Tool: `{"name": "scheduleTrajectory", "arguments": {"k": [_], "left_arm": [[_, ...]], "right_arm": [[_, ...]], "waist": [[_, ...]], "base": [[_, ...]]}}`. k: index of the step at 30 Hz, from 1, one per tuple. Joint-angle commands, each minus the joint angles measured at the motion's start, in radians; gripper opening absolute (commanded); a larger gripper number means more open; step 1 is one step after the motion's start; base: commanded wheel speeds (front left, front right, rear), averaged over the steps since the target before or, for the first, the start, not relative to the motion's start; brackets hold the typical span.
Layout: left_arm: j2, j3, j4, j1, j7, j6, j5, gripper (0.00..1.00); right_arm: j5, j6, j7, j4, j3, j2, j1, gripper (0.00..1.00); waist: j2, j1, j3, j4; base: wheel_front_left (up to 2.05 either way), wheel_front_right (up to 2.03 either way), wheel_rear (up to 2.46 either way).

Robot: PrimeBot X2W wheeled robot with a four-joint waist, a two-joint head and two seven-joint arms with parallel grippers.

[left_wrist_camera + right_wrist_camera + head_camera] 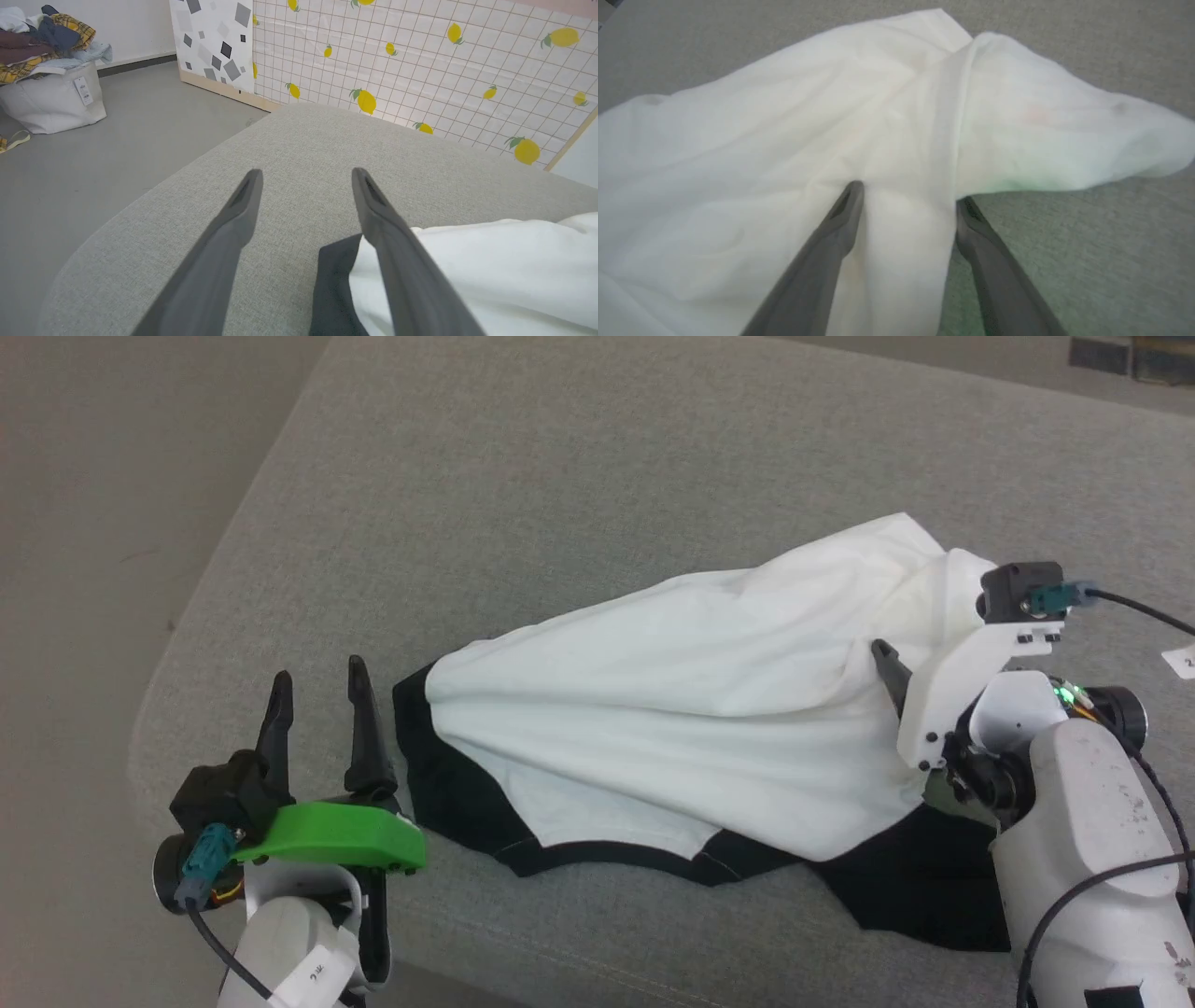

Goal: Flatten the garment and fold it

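Observation:
The garment (700, 691) lies bunched on a grey cushioned surface (560, 476), its white body wrinkled and drawn toward the right. Its black sleeves and neckline run along the near edge. My left gripper (317, 669) stands open just left of the black sleeve end and holds nothing. In the left wrist view the left gripper (306, 171) is over bare cushion, with the garment (490, 266) beside its right finger. My right gripper (910, 658) is at the garment's right end. In the right wrist view it (909, 192) is open, with a fold of the white garment (761, 140) lying between its fingers.
The cushion's rounded edge drops to grey floor (93, 523) on the left, close to my left arm. A white bag piled with clothes (51, 102) stands on the floor, and a lemon-patterned panel (420, 60) rises behind the cushion. A small white label (1181, 661) lies at the far right.

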State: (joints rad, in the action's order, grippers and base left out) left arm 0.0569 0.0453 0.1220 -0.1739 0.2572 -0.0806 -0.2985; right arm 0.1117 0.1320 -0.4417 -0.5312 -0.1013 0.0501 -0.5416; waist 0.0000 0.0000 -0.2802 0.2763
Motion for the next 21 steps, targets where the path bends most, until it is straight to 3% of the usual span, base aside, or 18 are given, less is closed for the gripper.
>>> {"name": "scheduleTrajectory", "arguments": {"k": [1, 10, 15, 21], "left_arm": [[-0.006, -0.002, 0.003, -0.019, 0.004, 0.004, 0.001, 1.00], [-0.006, 0.006, 0.015, -0.019, 0.004, -0.010, -0.019, 1.00], [-0.006, 0.006, 0.017, -0.019, 0.004, -0.009, -0.014, 1.00], [-0.007, 0.015, 0.025, -0.029, 0.004, -0.001, -0.010, 1.00]], "right_arm": [[-0.018, -0.001, -0.002, -0.003, 0.006, 0.000, -0.019, 0.00], [-0.149, -0.001, 0.156, 0.169, -0.079, 0.001, -0.041, 0.00], [-0.180, -0.001, 0.177, 0.291, -0.237, 0.029, -0.016, 0.00], [-0.211, -0.001, 0.095, 0.301, -0.472, 0.055, 0.048, 0.00]], "waist": [[0.0000, 0.0000, -0.023, 0.023], [0.0000, 0.0000, -0.010, -0.002], [0.0000, 0.0000, -0.003, -0.031], [0.0000, 0.0000, -0.006, -0.059]], "base": [[0.00, 0.00, 0.00], [0.00, 0.00, 0.00], [0.00, 0.00, 0.00], [0.00, 0.00, 0.00]]}}
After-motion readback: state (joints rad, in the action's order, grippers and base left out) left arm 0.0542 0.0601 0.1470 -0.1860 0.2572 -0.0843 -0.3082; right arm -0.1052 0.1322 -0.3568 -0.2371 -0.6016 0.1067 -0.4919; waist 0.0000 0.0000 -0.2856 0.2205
